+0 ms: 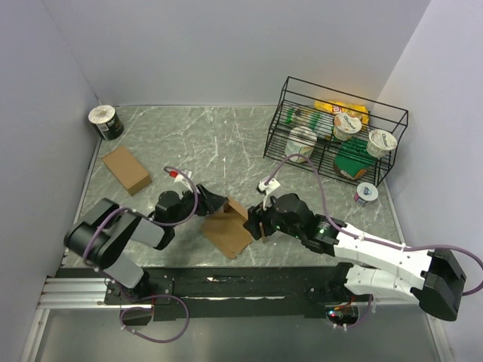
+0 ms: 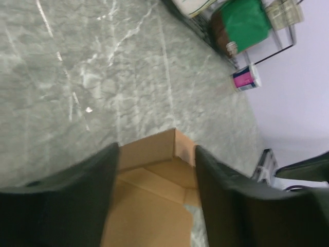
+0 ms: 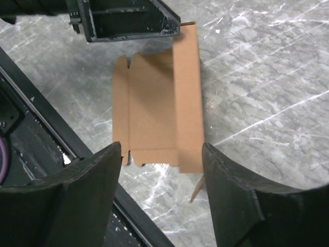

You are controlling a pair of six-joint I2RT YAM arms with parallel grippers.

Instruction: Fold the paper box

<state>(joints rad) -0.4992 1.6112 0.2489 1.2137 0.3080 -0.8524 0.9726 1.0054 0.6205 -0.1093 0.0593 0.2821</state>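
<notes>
The paper box (image 1: 228, 228) is a brown cardboard blank lying mostly flat on the marble table near the front middle, with one end flap (image 1: 237, 207) raised. My left gripper (image 1: 214, 204) is open at its far-left end. In the left wrist view the raised corner (image 2: 174, 145) stands between my open fingers, and my left gripper (image 2: 156, 154) is not closed on it. My right gripper (image 1: 253, 223) is open just right of the blank. In the right wrist view my right gripper (image 3: 160, 149) hovers over the near end of the flat blank (image 3: 154, 113).
A second flat brown box (image 1: 126, 169) lies at the left. A tin can (image 1: 106, 122) stands in the far left corner. A black wire basket (image 1: 281, 127) with cups and packets stands at the far right. A small cup (image 1: 366, 193) sits beside it.
</notes>
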